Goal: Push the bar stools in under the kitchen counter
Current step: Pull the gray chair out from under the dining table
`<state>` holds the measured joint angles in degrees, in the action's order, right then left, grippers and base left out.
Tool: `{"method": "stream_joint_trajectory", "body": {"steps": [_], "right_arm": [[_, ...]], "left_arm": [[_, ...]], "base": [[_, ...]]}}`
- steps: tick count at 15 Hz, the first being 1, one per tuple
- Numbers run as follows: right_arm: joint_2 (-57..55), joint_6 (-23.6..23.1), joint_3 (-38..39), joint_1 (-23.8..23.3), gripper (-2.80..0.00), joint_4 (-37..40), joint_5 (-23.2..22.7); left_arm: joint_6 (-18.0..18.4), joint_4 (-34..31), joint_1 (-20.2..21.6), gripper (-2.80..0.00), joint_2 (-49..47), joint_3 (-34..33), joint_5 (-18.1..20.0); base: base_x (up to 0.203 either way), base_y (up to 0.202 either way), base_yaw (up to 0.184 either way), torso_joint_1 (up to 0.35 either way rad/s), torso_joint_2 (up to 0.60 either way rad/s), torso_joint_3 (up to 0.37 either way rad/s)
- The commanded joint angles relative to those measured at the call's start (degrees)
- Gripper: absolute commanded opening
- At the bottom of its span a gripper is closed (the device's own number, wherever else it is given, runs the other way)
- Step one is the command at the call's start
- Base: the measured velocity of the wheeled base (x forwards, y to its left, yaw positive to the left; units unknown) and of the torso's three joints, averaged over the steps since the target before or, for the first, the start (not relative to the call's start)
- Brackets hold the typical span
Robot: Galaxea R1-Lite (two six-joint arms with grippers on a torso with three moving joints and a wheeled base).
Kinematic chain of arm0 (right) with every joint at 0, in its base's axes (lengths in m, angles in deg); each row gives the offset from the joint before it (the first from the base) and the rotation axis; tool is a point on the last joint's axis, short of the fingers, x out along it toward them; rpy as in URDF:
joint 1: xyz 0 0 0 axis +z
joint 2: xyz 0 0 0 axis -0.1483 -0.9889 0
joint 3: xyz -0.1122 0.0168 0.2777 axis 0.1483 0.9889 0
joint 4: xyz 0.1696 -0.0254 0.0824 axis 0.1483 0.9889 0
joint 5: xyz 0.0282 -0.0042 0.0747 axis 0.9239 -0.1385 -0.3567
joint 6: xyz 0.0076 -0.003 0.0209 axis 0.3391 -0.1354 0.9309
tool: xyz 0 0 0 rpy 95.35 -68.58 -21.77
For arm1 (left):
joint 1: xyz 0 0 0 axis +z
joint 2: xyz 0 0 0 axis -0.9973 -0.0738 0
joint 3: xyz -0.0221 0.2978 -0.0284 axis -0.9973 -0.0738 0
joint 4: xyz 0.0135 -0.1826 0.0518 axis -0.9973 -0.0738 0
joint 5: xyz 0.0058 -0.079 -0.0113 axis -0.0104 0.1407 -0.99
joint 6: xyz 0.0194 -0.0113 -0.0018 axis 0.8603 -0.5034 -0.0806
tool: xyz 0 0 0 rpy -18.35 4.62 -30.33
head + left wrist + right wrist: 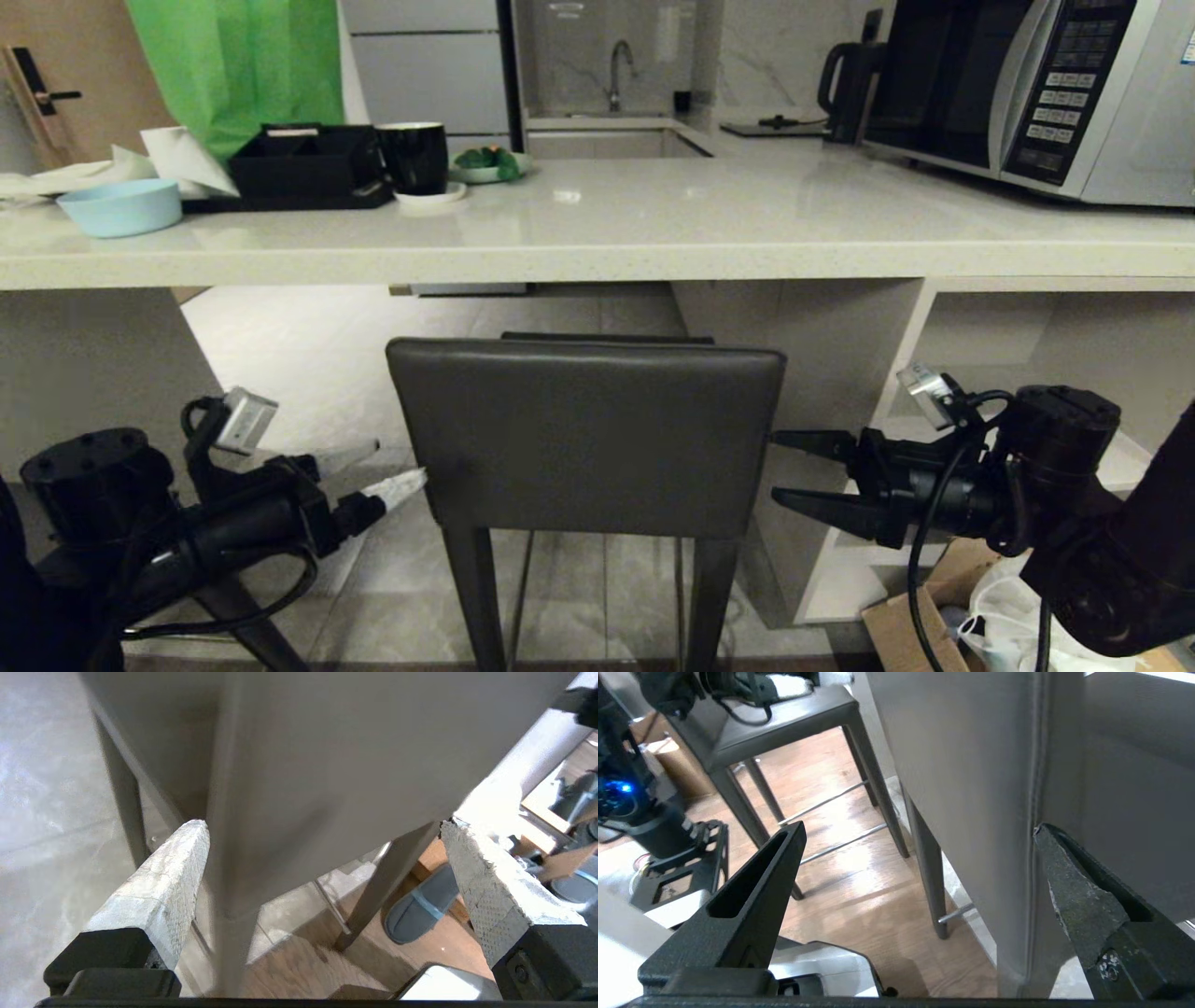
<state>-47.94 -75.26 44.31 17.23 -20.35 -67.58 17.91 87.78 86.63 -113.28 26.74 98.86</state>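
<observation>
A: Which step are we looking at?

B: The approach to the push, I'd judge. One bar stool (585, 439) is standing right in front of the bench (597, 238), its backrest facing the robot and its seat only just starting under the slab edge. The left gripper (378, 474) is sitting at the backrest's left edge and the right gripper (805, 474) at its right edge, both with fingers spread wide and grasping nothing.

A: Are they touching it?

B: The left gripper's pale fingers (163, 886) are straddling the backrest's side edge, and the right gripper's dark fingers (756, 891) are doing the same on the other side; whether any is actually touching, I cannot tell.

A: And the second stool?

B: It is showing mainly in the right wrist view, as the other bar stool (784, 718), standing off to the robot's left on the wooden floor (850, 891), well apart from the first.

A: What is the next move calling for?

B: Probably an even forward shove from both sides, kept level so the stool is sliding straight and not twisting against the panel leg (831, 373).

A: Any containers?

B: On the bench, a light blue bowl (119, 205) whose inside I cannot see, a black tray box (303, 161) with contents hidden, a black mug (414, 156) on a saucer, and a small plate (490, 166) holding something green.
</observation>
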Motion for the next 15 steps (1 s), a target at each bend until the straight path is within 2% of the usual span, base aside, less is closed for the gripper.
{"method": "stream_joint_trajectory", "body": {"steps": [1,6,9,10,13,15], "right_arm": [[-0.28,0.51,-1.08,0.71,0.00,-0.51,0.62],[-1.01,3.69,-4.47,0.79,0.00,-0.51,1.00],[-2.62,3.77,-5.35,2.35,0.00,-0.51,1.08],[-3.56,3.77,-5.93,2.90,0.00,-0.51,1.33],[-6.19,4.10,-8.47,5.77,0.00,-0.51,4.81],[-7.41,5.06,-9.96,6.87,0.00,-0.51,6.23]], "left_arm": [[0.41,0.43,3.65,0.00,-2.73,3.63,3.72],[0.96,0.43,3.76,0.00,-8.47,12.74,6.17],[0.96,0.43,3.11,0.00,-10.56,13.83,11.88],[0.96,0.43,2.41,0.00,-11.49,14.52,12.48],[0.98,0.43,1.08,0.00,-13.92,17.65,12.27],[1.00,0.43,0.21,0.00,-15.49,19.72,10.84]], "base": [[0.000,0.000,0.000,0.000,0.00,0.000],[0.000,0.000,0.000,0.000,0.00,0.000],[0.000,0.000,0.000,0.000,0.00,0.000],[0.000,0.000,0.000,0.000,0.00,0.000],[0.000,0.000,0.000,0.000,0.00,0.000],[0.000,0.000,0.000,0.000,0.00,0.000]]}}
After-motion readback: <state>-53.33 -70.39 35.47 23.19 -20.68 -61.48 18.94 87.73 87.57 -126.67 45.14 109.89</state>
